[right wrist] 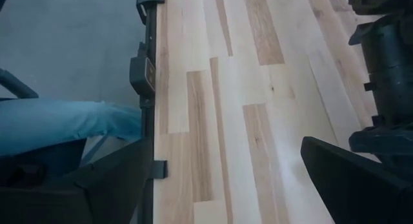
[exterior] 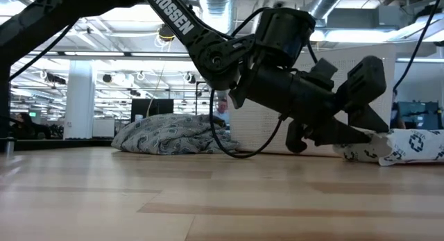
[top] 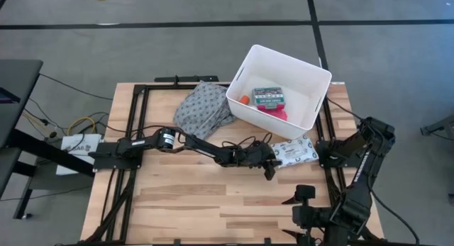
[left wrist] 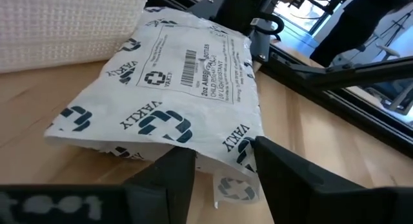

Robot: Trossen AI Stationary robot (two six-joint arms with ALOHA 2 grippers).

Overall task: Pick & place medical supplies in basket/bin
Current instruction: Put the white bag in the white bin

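The white patterned soft pack [top: 296, 150] lies flat on the table just in front of the white bin [top: 312, 70]. My left gripper [top: 272, 163] reaches across from the table's left and is closing on the pack's near-left end. Inside the bin are a green first-aid box [top: 269, 97], an orange item [top: 244, 99] and something pink [top: 275, 112]. My right gripper [right wrist: 222, 166] stands open above bare wood near the table's right front, with nothing between its fingers. My left gripper is closing on the pack's corner [left wrist: 227, 161], at the end pointing toward the table's left, between its two fingers [left wrist: 284, 172]. The fingers come nearly level, slanting a little down, from the table's left. The pack [exterior: 409, 145] rests on the table.
A grey dotted cloth [top: 202, 108] lies bunched left of the bin. Black frame rails [top: 138, 125] run along the table's sides. A person's leg in jeans [right wrist: 58, 124] shows beyond the table's edge. The front half of the table is bare wood [top: 213, 203].
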